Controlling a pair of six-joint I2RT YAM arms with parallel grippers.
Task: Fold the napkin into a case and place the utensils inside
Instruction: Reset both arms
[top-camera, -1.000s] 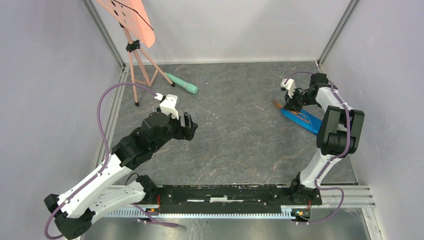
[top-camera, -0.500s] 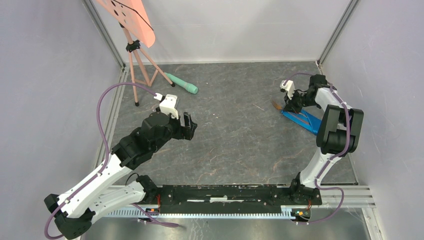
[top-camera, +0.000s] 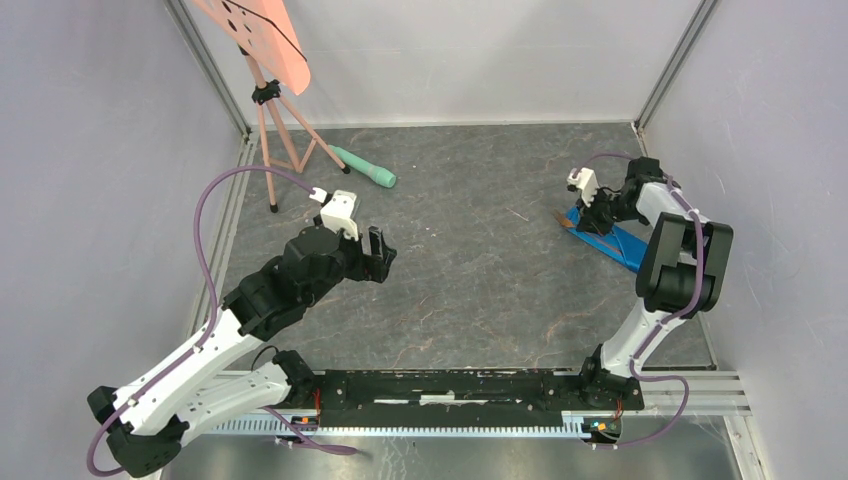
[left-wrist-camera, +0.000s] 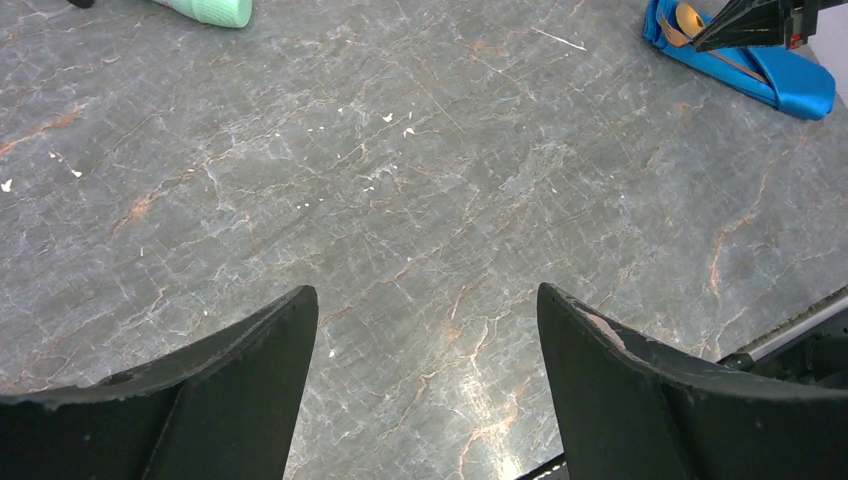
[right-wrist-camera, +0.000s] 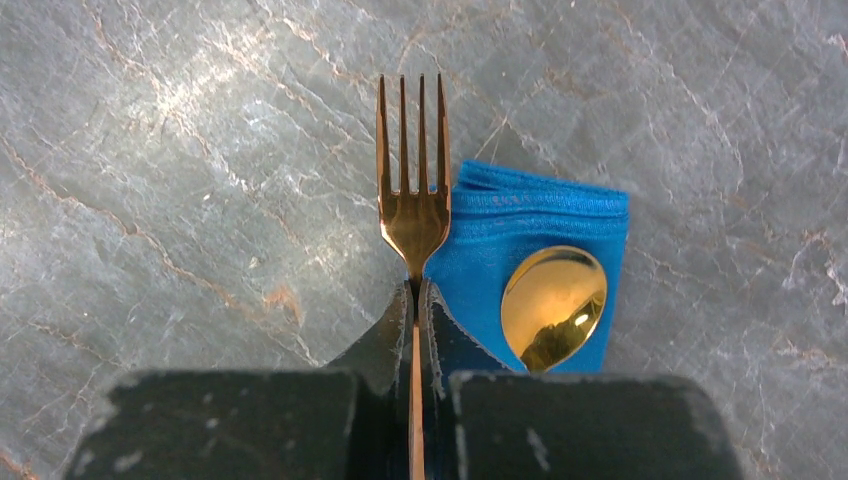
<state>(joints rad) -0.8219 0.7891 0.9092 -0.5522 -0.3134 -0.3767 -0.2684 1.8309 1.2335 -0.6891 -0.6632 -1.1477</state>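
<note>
The napkin lies as a narrow folded blue case (top-camera: 612, 242) at the table's right side, also in the right wrist view (right-wrist-camera: 520, 215) and the left wrist view (left-wrist-camera: 770, 78). A copper-gold spoon's bowl (right-wrist-camera: 553, 298) rests on the case's end. My right gripper (right-wrist-camera: 417, 290) is shut on the handle of a copper-gold fork (right-wrist-camera: 412, 200). The fork's tines reach past the case's end, along its left edge. From above, the right gripper (top-camera: 583, 213) sits at the case's far-left end. My left gripper (top-camera: 378, 255) hovers open over bare table, its jaws (left-wrist-camera: 425, 292) wide apart and holding nothing.
A mint-green cylinder (top-camera: 365, 168) lies at the back left, beside a pink tripod (top-camera: 275, 120). Grey walls close in the left, back and right sides. The arms' black mounting rail (top-camera: 450, 385) runs along the near edge.
My right gripper has shifted slightly right and nearer with the fork, its tines reaching past the case's end. The left arm has barely moved.
</note>
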